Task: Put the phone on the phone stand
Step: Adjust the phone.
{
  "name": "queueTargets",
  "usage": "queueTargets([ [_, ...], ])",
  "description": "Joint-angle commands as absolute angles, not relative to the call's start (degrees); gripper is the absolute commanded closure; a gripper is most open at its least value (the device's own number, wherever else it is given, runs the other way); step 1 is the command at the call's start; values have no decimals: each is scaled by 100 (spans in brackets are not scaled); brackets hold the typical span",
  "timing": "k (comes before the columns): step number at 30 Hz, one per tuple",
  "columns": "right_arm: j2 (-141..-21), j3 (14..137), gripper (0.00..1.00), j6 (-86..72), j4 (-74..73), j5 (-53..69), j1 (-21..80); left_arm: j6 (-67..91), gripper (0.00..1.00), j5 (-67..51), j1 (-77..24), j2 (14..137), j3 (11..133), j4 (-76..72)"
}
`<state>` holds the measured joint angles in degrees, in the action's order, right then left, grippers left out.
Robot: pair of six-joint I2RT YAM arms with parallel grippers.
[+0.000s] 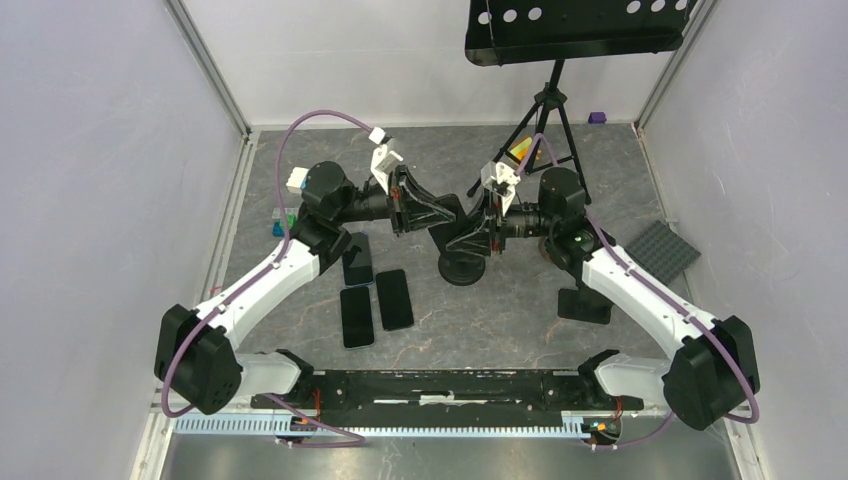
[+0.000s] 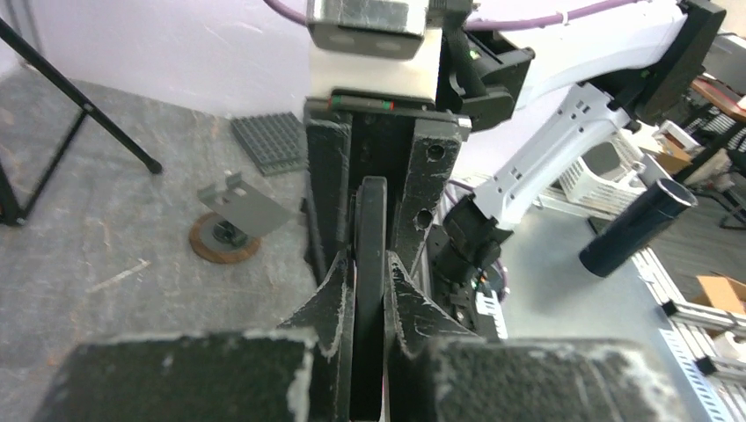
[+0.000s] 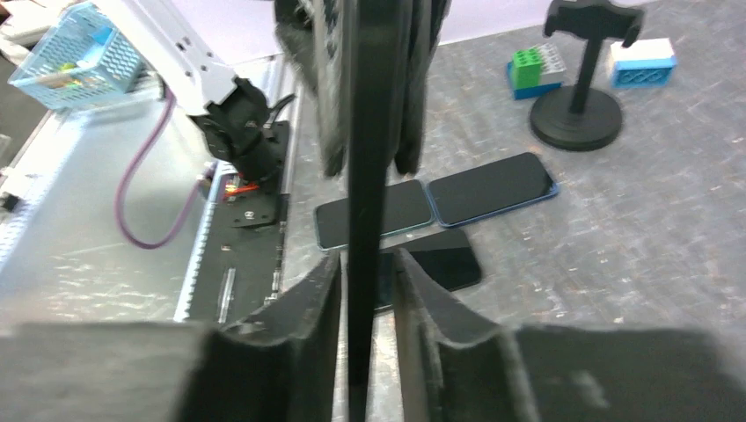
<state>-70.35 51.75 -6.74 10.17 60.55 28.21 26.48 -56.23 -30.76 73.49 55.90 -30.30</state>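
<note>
Above the middle of the table [image 1: 480, 320], you have the phone [image 2: 371, 211] in the air, standing on its edge between both arms. Your left gripper [image 2: 369, 264] is clenched on it, and its two fingers press the flat sides. Your right gripper [image 3: 365, 264] meets the phone from the opposite end, with one finger on each side. A thin gap shows beside the phone's edge there, so I cannot tell if this gripper is pinching or loose. Each gripper stands directly in front of the other.

In the top view a round black stand [image 1: 462, 268] sits just under the two grippers. How high the phone hangs over it I cannot tell.

Three spare phones [image 1: 357, 315] lie flat on the table on the left arm's side, near to each other. Beyond them, a black stand with a clamp top [image 3: 576, 114] is upright, with a green block [image 3: 532, 66] and a blue and white block [image 3: 642, 60] just behind it.

On the right arm's side you see a small stand with a grey plate [image 2: 242, 209] on a brown round base, and a grey studded plate [image 2: 273, 141] farther away. The tripod [image 1: 545, 120] of a music stand is at the far side, and its legs come near to the right wrist.
</note>
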Motion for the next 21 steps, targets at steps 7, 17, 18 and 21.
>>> queueTargets([
  [7,-6765,5325,12,746,-62,5449,2614,975,98,-5905,-3235,7101,6290,-1216],
  [17,-5886,4947,6,2686,-2157,4464,2019,-716,98,-6053,-3717,7076,6740,632],
  [18,-5857,4871,6,2800,-2249,4428,1981,-901,98,-6026,-3825,7104,6758,746],
  [21,-5840,4652,8,2989,-2320,4412,1938,-1248,98,-6002,-4066,7227,6819,960],
])
